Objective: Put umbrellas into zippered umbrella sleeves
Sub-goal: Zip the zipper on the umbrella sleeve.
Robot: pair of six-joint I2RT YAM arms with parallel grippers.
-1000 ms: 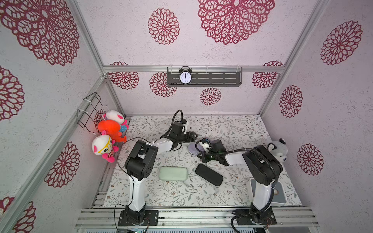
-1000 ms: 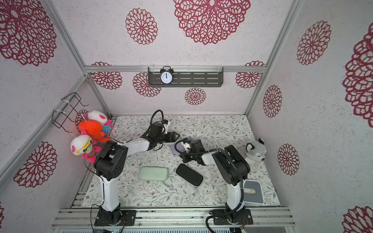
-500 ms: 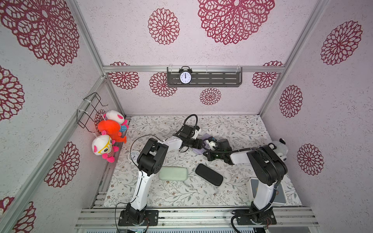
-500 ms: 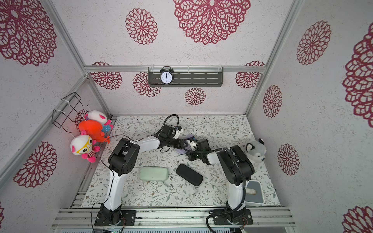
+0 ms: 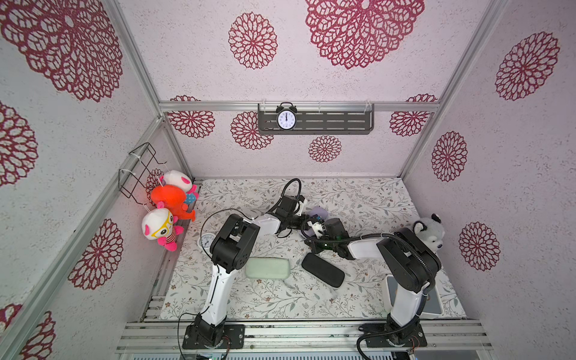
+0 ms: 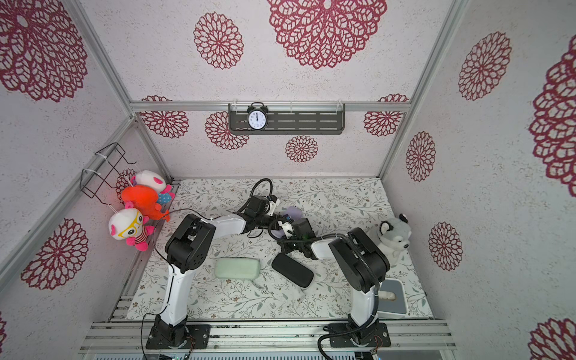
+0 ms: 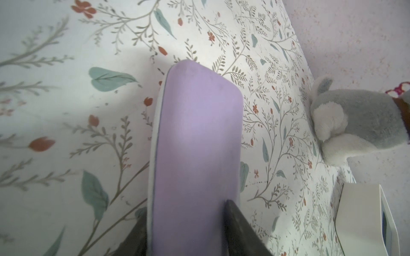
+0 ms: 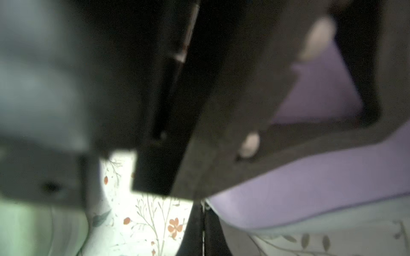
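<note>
On the floral desk (image 5: 358,199), the mint-green oblong sleeve (image 5: 267,268) and black oblong sleeve (image 5: 322,270) lie closed, seemingly done. My left gripper (image 7: 185,208) straddles the lilac oblong sleeve (image 7: 195,133), grip uncertain; my right gripper (image 8: 202,212) is pinched shut.

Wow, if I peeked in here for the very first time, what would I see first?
Probably the bright orange plush toy hanging on the left wall, and the big red flower prints all over the walls. Then, in the middle of the flowery table, the left arm and the right arm meet at a lilac umbrella sleeve.
</note>
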